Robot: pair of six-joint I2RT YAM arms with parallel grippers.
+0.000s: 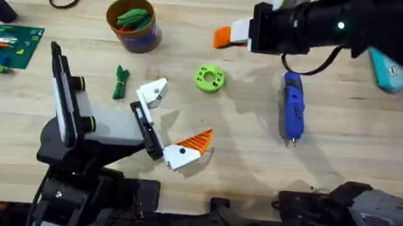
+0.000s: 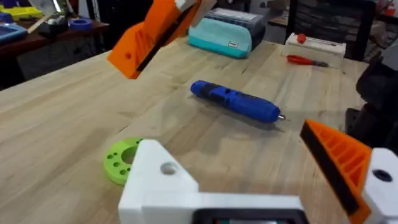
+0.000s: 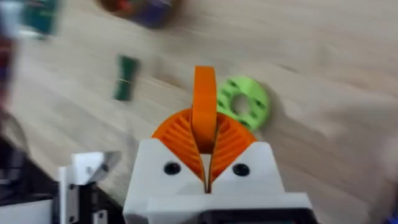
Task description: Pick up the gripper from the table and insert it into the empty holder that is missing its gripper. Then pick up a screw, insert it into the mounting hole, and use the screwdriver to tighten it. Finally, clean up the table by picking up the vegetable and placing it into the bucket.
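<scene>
Up between the right gripper's (image 3: 207, 163) pinched orange pads sits the one loose gripper (image 3: 203, 107), clamped edge-on and lifted off the wood; overhead it pokes out of the arm's front end as an orange wedge on a white block. Straight below it: one lime disc (image 3: 242, 104), and further out one dark-green vegetable (image 3: 126, 78). The left gripper (image 1: 175, 122) is the odd one, one orange finger (image 1: 196, 140) on one side and just the bare white empty holder (image 1: 152, 92) on the other, mounting hole (image 2: 168, 168) facing its wrist camera, nothing held, jaws spread wide. One blue screwdriver (image 1: 292, 108) lies beside the right arm, one bucket (image 1: 132, 25) with green stuff inside sits past the vegetable. Pale wooden table (image 1: 344, 151), plus a teal pouch (image 2: 227, 32) and cluttered benches behind.
</scene>
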